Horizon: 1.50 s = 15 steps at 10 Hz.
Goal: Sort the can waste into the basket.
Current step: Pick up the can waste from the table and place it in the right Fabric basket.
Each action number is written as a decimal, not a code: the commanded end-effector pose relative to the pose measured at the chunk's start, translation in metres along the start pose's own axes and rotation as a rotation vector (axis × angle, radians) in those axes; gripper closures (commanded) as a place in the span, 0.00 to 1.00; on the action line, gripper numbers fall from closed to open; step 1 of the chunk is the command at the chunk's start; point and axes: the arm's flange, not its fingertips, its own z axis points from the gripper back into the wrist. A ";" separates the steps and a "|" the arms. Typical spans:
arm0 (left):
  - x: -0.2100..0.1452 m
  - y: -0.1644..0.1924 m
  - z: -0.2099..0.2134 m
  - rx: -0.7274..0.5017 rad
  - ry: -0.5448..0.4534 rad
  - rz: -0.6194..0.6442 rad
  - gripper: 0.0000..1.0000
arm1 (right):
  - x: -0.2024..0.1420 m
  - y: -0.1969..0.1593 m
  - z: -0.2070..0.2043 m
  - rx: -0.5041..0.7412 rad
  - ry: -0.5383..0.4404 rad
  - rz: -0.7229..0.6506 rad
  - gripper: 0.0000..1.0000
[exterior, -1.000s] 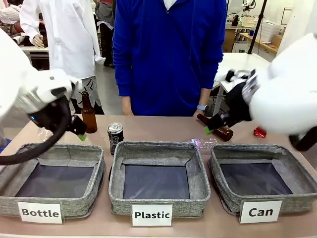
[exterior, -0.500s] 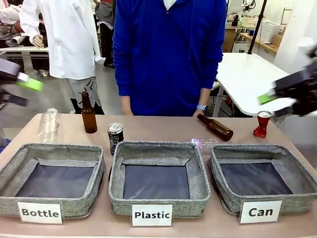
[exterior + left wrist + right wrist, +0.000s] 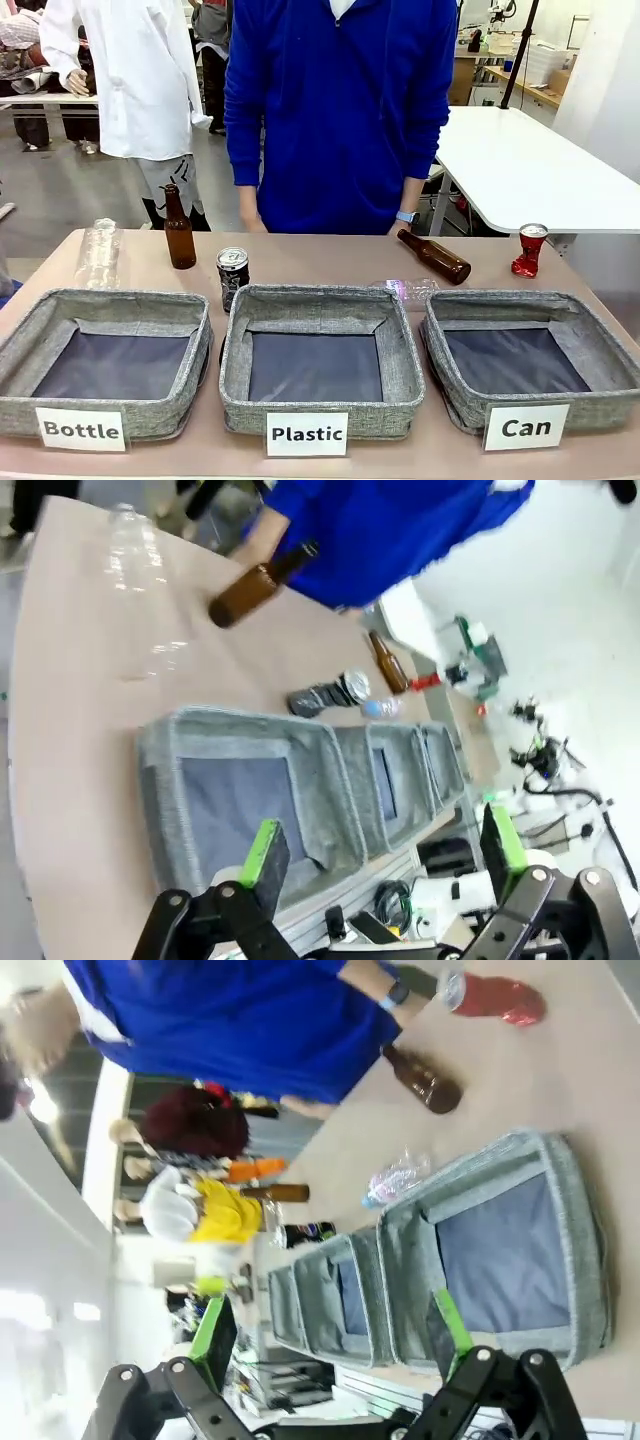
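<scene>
Flagged the risks first:
- Spotted the black can (image 3: pixel 233 275) upright at the far left corner of the Plastic basket (image 3: pixel 320 297), well apart from the Can basket (image 3: pixel 500 299). Judged a wrong-bin drop likely if released early on the long carry across.
- Noted the upright brown bottle (image 3: pixel 179 230) near that can. Expected a wide approach to clip it and tip it over.
- Found the red crushed can (image 3: pixel 528 250) standing behind the Can basket's far right corner, near the table's right edge, with the lying brown bottle (image 3: pixel 435 256) to its left. Reckoned the dented wall could slip or twist between the pads, or get nudged off the edge.
- Saw nothing inside the Can basket, so counted both cans as still to sort.

Pincers:
- Checked the left gripper (image 3: pixel 382 845) in its wrist view: jaws spread wide, nothing between the green pads, touching nothing, well above the table.
- Checked the right gripper (image 3: pixel 332 1328) likewise: spread wide, bare, clear of the baskets and the cans.
</scene>
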 end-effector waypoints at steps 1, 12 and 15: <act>-0.065 0.023 -0.030 -0.042 -0.093 -0.065 0.00 | -0.006 -0.030 -0.003 0.106 -0.061 -0.025 0.00; 0.029 0.002 -0.091 0.128 0.259 -0.247 0.00 | 0.005 -0.035 0.014 0.081 -0.079 -0.066 0.00; 0.041 -0.009 -0.212 0.238 0.421 -0.384 0.00 | 0.005 -0.035 0.014 0.081 -0.079 -0.066 0.00</act>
